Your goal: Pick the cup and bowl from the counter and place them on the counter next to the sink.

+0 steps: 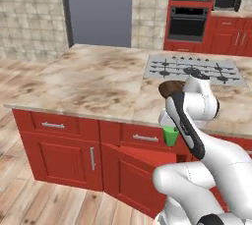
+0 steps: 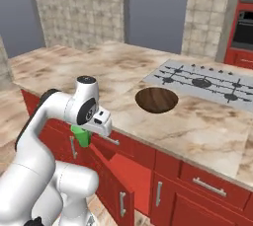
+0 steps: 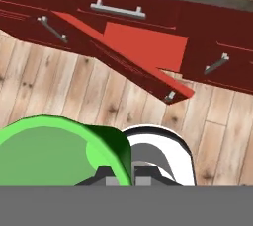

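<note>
One cup (image 1: 170,135), bright green and without a handle, hangs in the air in front of the red cabinets (image 1: 64,155), below the level of the counter (image 1: 93,84) and off its front edge; the gripper (image 3: 121,173) is shut on the cup's rim, the wall of the cup pinched between the two dark fingertips, as the hand view shows at its lower edge; in the left base view the white arm covers the upper part of the cup and the gripper itself, so the jaws cannot be made out there; in the right base view the cup (image 2: 80,135) shows plainly below the white hand, most of it in view. One bowl (image 2: 156,99), wide, shallow and dark brown, rests on the counter near its front edge, just beside the near corner of the grey cooktop (image 2: 202,83); in the left base view the bowl (image 1: 171,89) is half hidden behind the arm. One cabinet door (image 3: 143,55) stands swung open below the counter; the hand view looks down past it to a wooden plank floor (image 3: 64,92). One cooktop is in view, its burners small and hard to count in either base view, and its far end is cut off by the right edge of the right base view. Two dark oven fronts (image 1: 189,12) stand stacked in the red wall unit behind the counter, the upper one whole in the left base view.
</note>
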